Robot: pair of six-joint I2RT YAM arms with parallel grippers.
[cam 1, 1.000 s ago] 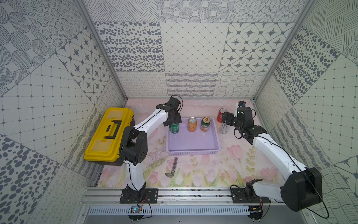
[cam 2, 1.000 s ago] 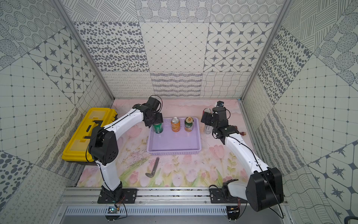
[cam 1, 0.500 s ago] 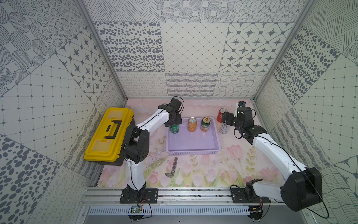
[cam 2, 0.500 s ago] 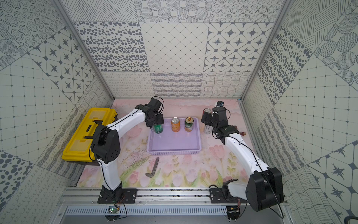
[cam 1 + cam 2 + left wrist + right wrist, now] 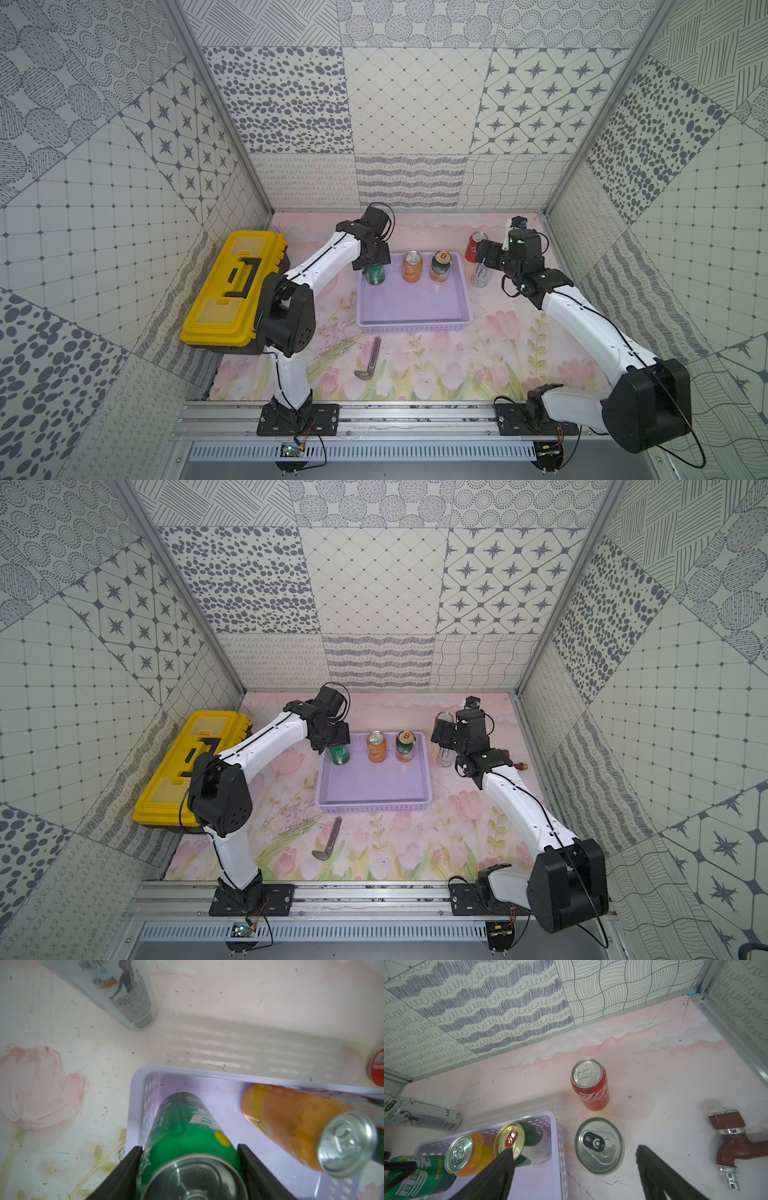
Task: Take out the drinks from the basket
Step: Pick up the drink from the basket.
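Finding: your left gripper (image 5: 188,1146) is clamped on the green can (image 5: 376,274), one finger on each side near its top. The can stands on the floor of the basket (image 5: 415,329), in the 11 o'clock corner, close to the perforated wall.

Standing: the orange can (image 5: 412,268) and the dark can (image 5: 439,267) also stand in the basket along its 12 o'clock wall. The red can (image 5: 475,247) and a silver can (image 5: 481,275) stand outside it at 2 o'clock. A second silver can (image 5: 124,991) stands on the mat just beyond the 11 o'clock corner.

Your right gripper (image 5: 574,1149) hangs empty with its fingers wide apart, above the silver can.

Risks, as I judge them:
- If you pull towards 9 o'clock before clearing the rim, the can or a finger will likely catch the wall and drag the basket.
- If you swing towards 3 o'clock, you may tip the orange can.
- The grip sits high on thin, smooth metal, so the can could slip or dent.
- If you set down near the second silver can, you may topple it.
- If your right arm drops or sweeps towards 9 o'clock, it may knock the silver or dark can.
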